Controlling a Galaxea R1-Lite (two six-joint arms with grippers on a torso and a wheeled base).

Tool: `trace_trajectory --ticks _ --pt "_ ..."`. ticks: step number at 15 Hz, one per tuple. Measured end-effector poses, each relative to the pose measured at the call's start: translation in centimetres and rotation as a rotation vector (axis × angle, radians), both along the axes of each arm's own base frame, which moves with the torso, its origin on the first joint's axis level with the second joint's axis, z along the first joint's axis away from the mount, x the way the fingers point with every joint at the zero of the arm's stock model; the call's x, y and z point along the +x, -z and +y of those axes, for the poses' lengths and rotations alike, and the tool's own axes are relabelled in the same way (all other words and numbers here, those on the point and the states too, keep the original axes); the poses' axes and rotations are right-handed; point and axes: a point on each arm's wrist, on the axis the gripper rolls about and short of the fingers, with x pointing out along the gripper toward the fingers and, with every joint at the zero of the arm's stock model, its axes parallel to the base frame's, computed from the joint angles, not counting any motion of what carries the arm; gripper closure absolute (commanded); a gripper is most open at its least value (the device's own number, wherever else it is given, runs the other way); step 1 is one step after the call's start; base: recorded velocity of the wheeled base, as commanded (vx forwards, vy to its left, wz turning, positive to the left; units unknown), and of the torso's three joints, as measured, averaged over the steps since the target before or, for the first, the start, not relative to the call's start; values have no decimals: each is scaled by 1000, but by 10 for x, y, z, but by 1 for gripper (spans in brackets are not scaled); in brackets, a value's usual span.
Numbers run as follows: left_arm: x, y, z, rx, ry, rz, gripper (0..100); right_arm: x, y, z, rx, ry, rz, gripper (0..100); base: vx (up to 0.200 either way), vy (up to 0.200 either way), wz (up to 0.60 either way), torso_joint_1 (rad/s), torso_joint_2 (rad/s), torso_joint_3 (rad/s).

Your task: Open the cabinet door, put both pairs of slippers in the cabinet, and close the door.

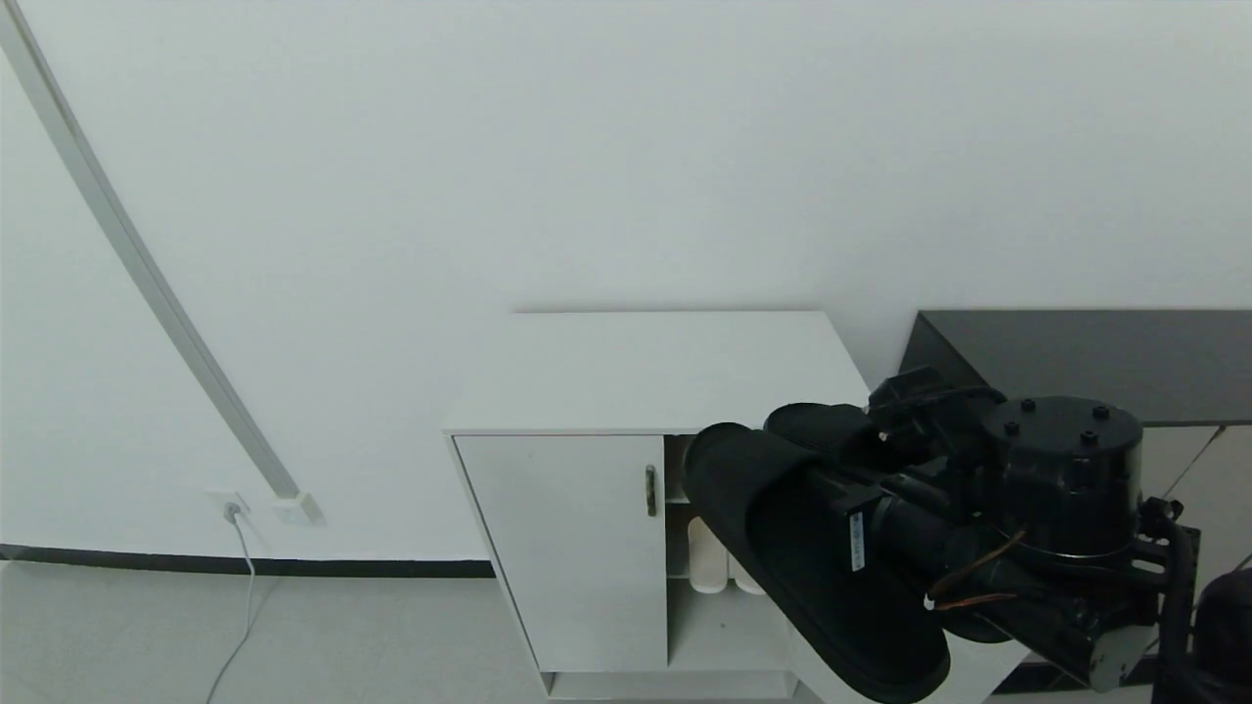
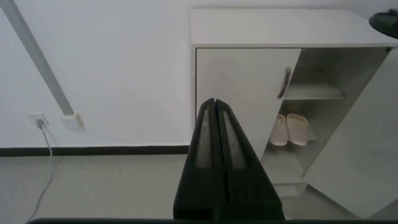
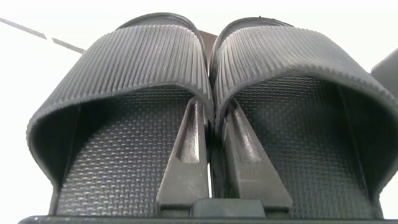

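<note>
My right jaws grip the black slippers (image 1: pixel 758 513) by their inner walls, toes aimed at the cabinet's (image 1: pixel 636 372) open right bay just ahead, where white slippers (image 2: pixel 289 129) sit. My left jaws are closed, empty, farther back.

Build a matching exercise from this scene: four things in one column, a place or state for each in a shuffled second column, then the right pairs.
1. black slippers
2. white slippers
3. left gripper
4. left cabinet door

A. fingers shut on nothing
B. inside the cabinet
C. closed, handle at its edge
D. held by the right gripper

Pairs: 1-D, 2-B, 3-A, 4-C
</note>
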Motion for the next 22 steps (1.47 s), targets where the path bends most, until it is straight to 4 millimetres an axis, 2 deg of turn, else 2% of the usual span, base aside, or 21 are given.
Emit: trace_trajectory --ticks 16,22 --pt "0 0 0 -1 -1 0 100 -2 7 2 -5 -12 3 100 0 0 0 -3 3 4" --pt "0 0 0 -2 -1 0 100 -3 8 2 -8 -12 6 100 0 0 0 -142 335 178"
